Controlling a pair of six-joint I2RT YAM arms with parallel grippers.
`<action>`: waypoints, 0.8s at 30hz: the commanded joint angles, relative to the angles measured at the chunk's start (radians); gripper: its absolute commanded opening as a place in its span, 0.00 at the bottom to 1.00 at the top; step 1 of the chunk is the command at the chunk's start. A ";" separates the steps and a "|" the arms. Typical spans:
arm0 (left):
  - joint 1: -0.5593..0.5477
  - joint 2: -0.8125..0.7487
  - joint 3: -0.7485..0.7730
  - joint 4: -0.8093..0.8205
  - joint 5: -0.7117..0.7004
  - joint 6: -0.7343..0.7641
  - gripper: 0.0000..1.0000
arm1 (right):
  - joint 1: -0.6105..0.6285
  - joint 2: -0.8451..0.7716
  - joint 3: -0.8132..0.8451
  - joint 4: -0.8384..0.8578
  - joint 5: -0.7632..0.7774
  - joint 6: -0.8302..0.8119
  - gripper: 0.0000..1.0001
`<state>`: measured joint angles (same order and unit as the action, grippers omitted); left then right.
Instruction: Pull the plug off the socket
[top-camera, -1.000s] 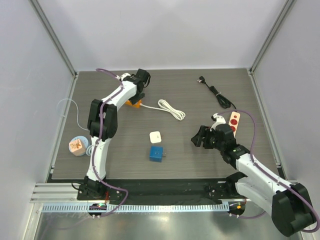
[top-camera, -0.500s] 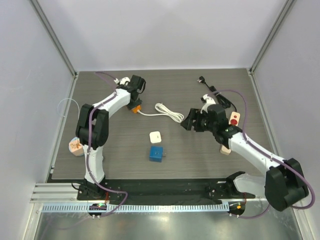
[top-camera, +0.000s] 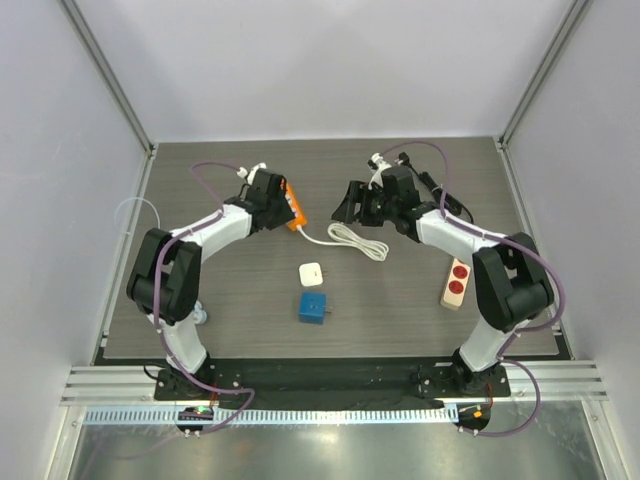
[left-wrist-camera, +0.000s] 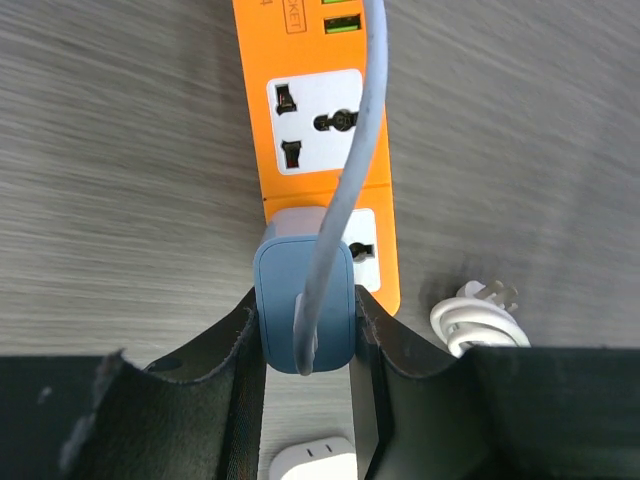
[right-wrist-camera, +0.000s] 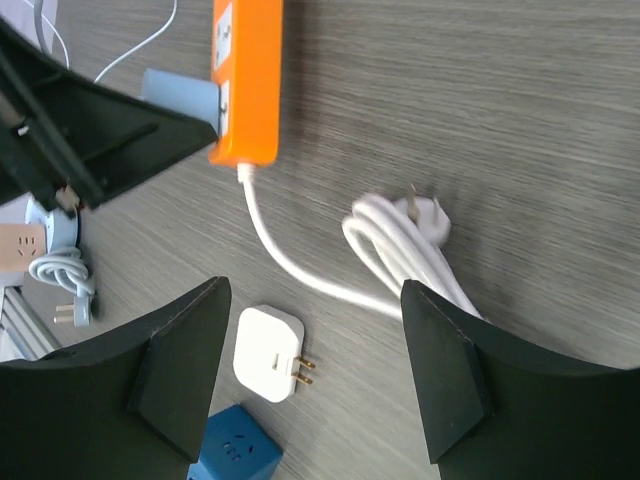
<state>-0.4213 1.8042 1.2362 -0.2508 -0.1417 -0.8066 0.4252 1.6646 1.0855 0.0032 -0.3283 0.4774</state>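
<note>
Pinching blue plug (left-wrist-camera: 305, 300) in orange socket strip (left-wrist-camera: 315, 120): left gripper (left-wrist-camera: 307, 335).

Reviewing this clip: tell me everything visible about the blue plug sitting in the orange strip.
The blue plug is a rounded, dusty-blue block that looks like matte plastic. It sits in the end socket of the orange power strip, which is tipped up on its side edge. A pale grey cable leaves its back and runs over the strip's other sockets. The left claw grips it, one black finger against each side. Its prongs are hidden.
</note>
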 joint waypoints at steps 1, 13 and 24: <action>-0.043 -0.062 -0.047 0.197 0.094 -0.020 0.00 | 0.000 0.049 0.053 0.060 -0.069 0.023 0.75; -0.189 -0.034 -0.103 0.292 0.136 -0.039 0.00 | -0.034 0.072 -0.028 0.116 -0.066 0.018 0.76; -0.244 -0.069 -0.138 0.308 0.117 -0.039 0.00 | -0.051 0.124 -0.088 0.242 -0.136 0.096 0.74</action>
<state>-0.6514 1.7920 1.0966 -0.0322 -0.0257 -0.8383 0.3813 1.7699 1.0100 0.1379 -0.4145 0.5301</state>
